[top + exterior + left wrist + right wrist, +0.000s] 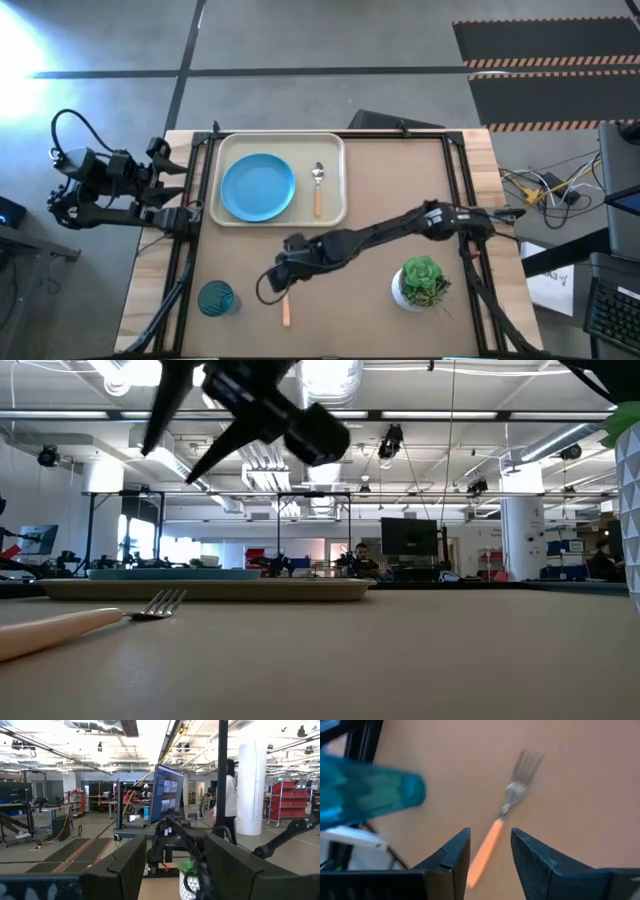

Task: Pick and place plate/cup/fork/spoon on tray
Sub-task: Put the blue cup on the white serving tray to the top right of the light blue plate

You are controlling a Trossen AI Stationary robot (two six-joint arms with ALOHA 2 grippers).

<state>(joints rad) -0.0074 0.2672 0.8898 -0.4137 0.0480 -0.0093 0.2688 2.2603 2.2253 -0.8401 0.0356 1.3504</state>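
A: Items off the tray?
B: One potted plant [423, 282], green leaves in a white pot, near the table's [400, 200] front right. One cup [216, 298], translucent teal, upright near the front left corner. One fork [286, 305], lying flat on the plain brown surface between cup and plant, closer to the cup.

A: Anything over the fork?
B: The right gripper [283, 280]. Its arm reaches across the table from the right and hides the fork's tined end from above. The wrist view shows the two dark fingers [451, 854] apart, a narrow gap between them, nothing in it; the orange handle [487, 847] shows through that gap, on the table below.

A: Tray contents?
B: Tray [282, 220], cream, rear left of the table. Holds one sky-blue plate [258, 186] on its left half and one spoon [318, 188] just to the plate's right, apart from it.

A: Orientation of the cutlery?
B: Fork: long axis front to back, tines toward the tray, handle toward the front edge. Spoon: same axis, bowl toward the rear, handle toward the front.

A: Left gripper [170, 185]?
B: Parked off the table's left edge, beside the tray, jaws part open, empty.
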